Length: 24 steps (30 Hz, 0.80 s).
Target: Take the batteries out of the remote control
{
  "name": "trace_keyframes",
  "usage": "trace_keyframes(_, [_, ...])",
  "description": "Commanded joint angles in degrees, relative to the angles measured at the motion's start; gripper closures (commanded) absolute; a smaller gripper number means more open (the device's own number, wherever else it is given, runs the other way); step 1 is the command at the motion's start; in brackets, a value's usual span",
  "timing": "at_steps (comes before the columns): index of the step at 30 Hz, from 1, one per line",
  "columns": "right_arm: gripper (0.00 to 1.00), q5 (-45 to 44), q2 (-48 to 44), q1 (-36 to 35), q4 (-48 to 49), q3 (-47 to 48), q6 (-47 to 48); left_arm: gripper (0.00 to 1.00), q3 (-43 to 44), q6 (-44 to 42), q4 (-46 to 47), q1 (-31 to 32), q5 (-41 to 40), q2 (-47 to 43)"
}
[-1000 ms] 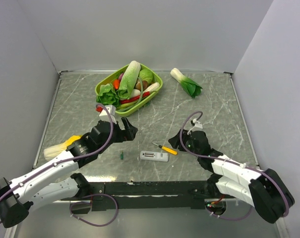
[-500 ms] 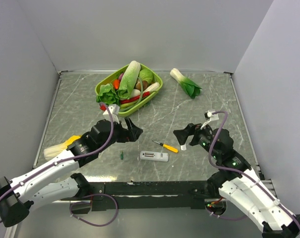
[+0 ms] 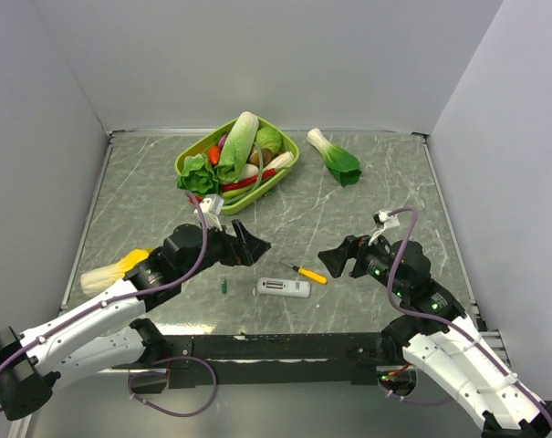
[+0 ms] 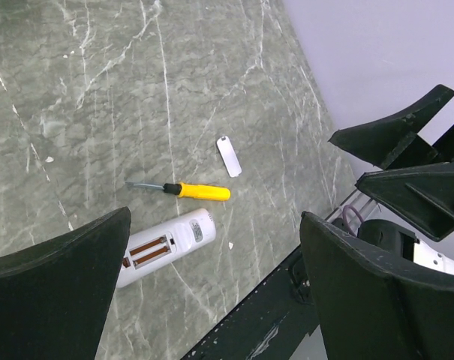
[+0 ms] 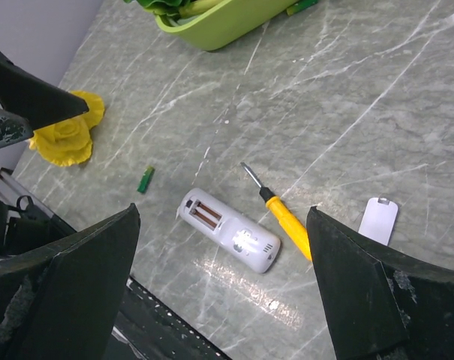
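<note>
The white remote control (image 3: 284, 288) lies flat near the front edge, its open compartment facing up and showing two brownish slots (image 5: 205, 215). One small green battery (image 3: 223, 286) lies on the table to its left, also seen from the right wrist as a battery (image 5: 145, 179). My left gripper (image 3: 250, 245) hovers open above and left of the remote control (image 4: 166, 244). My right gripper (image 3: 336, 258) hovers open to its right, above the remote control (image 5: 228, 240). Neither gripper holds anything.
A yellow-handled screwdriver (image 3: 307, 273) lies just behind the remote. A small white cover strip (image 5: 379, 219) lies to its right. A green basket (image 3: 283, 171) of vegetables stands at the back, a bok choy (image 3: 335, 157) beside it. A yellow vegetable (image 3: 120, 266) lies at the left.
My right arm has risen off the table and its gripper has opened. My left gripper has edged right toward the remote. The bok choy has shifted slightly.
</note>
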<state>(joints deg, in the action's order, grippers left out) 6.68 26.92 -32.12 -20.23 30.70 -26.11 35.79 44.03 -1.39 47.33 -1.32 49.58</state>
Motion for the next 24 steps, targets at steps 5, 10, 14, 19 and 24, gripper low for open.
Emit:
trace_keyframes(5, [0.00,0.8,-0.9,-0.2,1.0,-0.6,-0.9,0.01,0.3,0.0,2.0,-0.1,-0.5,-1.8])
trace_keyframes(10, [0.00,0.6,-1.3,-0.1,0.8,-0.6,-0.9,0.01,0.3,-0.1,2.2,-0.1,-0.4,-1.4])
trace_keyframes(14, [0.00,0.8,-1.7,-0.2,1.0,-0.6,-1.0,0.01,0.4,-0.1,2.3,-0.1,-0.2,-1.4])
trace_keyframes(19, [0.00,0.9,-1.5,-0.2,1.1,-0.6,-1.0,0.01,0.2,-0.4,2.2,-0.1,-1.2,-1.8])
trace_keyframes(24, [0.00,0.5,-1.6,-0.2,0.7,-0.6,-0.9,0.01,0.1,-0.5,2.4,-0.1,-0.9,-1.6])
